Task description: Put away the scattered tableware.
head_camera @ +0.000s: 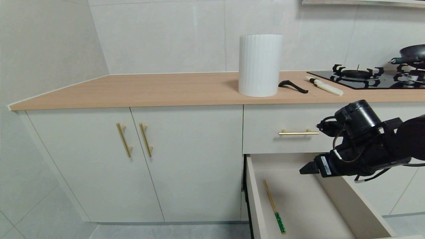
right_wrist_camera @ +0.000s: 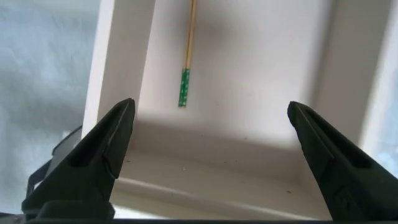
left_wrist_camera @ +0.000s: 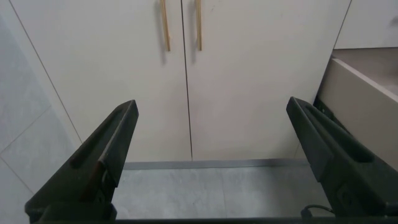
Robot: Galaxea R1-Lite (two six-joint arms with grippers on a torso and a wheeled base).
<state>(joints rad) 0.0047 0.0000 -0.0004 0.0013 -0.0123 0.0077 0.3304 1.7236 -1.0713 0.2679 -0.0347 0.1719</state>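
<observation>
A wooden chopstick (head_camera: 274,205) with a green end is seen lying flat on the floor of the open drawer (head_camera: 254,196), near the drawer's left wall and roughly parallel to it, with the green end toward the drawer's front. Whether it is one stick or a pair laid together cannot be told. In the right wrist view the chopstick (right_wrist_camera: 186,56) is seen inside the drawer (right_wrist_camera: 118,56), clear of both fingers.

The right end effector (head_camera: 307,168) is held above the front part of the drawer, its jaws spread wide and nothing gripped. The chopstick is not touched by it.

On the bench (head_camera: 149,89) above, a black utensil (head_camera: 292,86) and a pale long utensil (head_camera: 323,85) are laid side by side but apart, just to the right of a tall white ribbed canister (head_camera: 260,65). Further right, a black hob (head_camera: 365,78) is set into the bench, and a dark pan (head_camera: 413,53) is placed on it.

The left end effector (left_wrist_camera: 211,104) is held low before the double cabinet doors (left_wrist_camera: 186,74), its jaws also spread wide and empty. A closed drawer with a brass handle (head_camera: 298,132) is seen directly above the open one.
</observation>
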